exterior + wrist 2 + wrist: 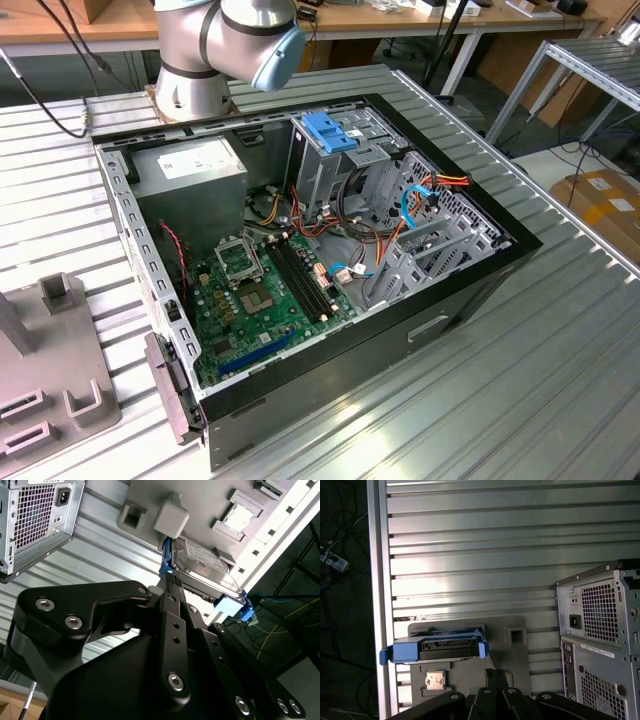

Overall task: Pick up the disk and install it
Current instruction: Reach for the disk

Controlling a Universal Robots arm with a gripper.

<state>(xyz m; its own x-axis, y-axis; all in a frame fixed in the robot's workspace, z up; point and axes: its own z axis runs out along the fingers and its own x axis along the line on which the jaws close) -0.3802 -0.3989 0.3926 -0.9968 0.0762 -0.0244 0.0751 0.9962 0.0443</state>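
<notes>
Hand [496,674] near the disk [447,647] on its grey fixture plate [515,655]; fingers together, gripping nothing. Judgement: a good pick needs jaws spread, centred across the blue rails [400,652], approached squarely.

Grey arm [200,40], blue-capped joint [275,55], bends over at the exterior view's top. In both wrist views, black gripper [495,672] empty; fingers [172,605] pressed side by side, linkages [75,615] splayed behind them.
</notes>
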